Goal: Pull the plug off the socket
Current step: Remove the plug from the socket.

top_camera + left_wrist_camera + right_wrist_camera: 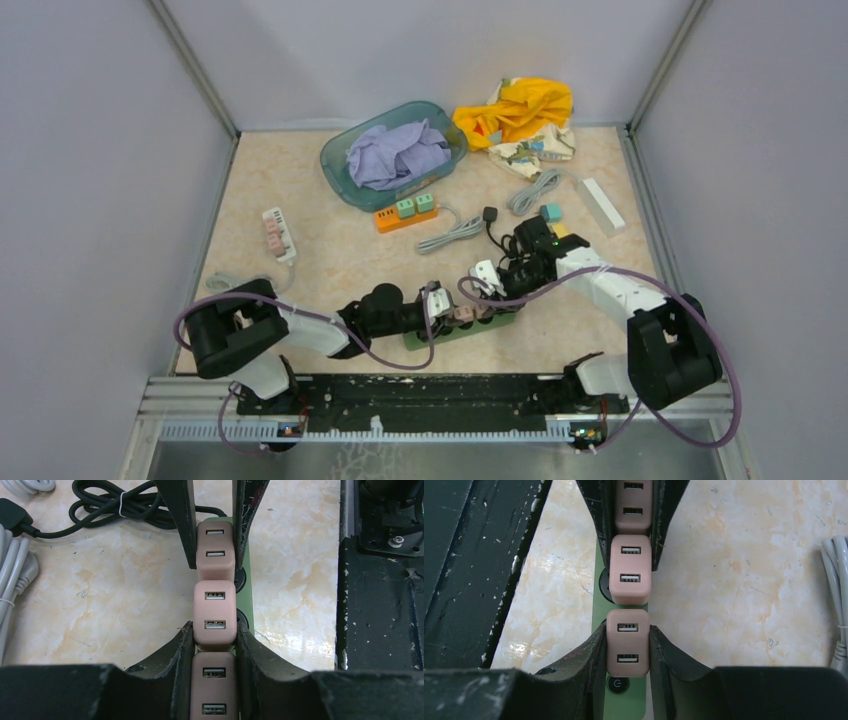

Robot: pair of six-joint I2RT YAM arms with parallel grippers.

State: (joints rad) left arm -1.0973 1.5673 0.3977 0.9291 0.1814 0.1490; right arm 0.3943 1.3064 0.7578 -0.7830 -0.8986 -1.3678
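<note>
since the left hand is holding the green power strip [600,550] by the plugs seated in it, my guess is it stays put when the end plug gets yanked. it sits on the desk [330,250] right in front of the arms, with three pink usb chargers in a row on it. the right hand [628,630] is clamped tight on the end plug [627,642] by the power button [614,684]. the left hand [214,630] is clamped on the far plug [213,685], but its fingertips also reach the sides of the middle plug [214,612], so a pull could drag or jam two at once. smooth sides, so a slip is possible too. the black cable [100,505] and grey cable [836,605] lie nearby. the orange power strip [405,215] and teal bin [335,165] are well apart. nothing blocks the pull, the hands just crowd each other.
</note>
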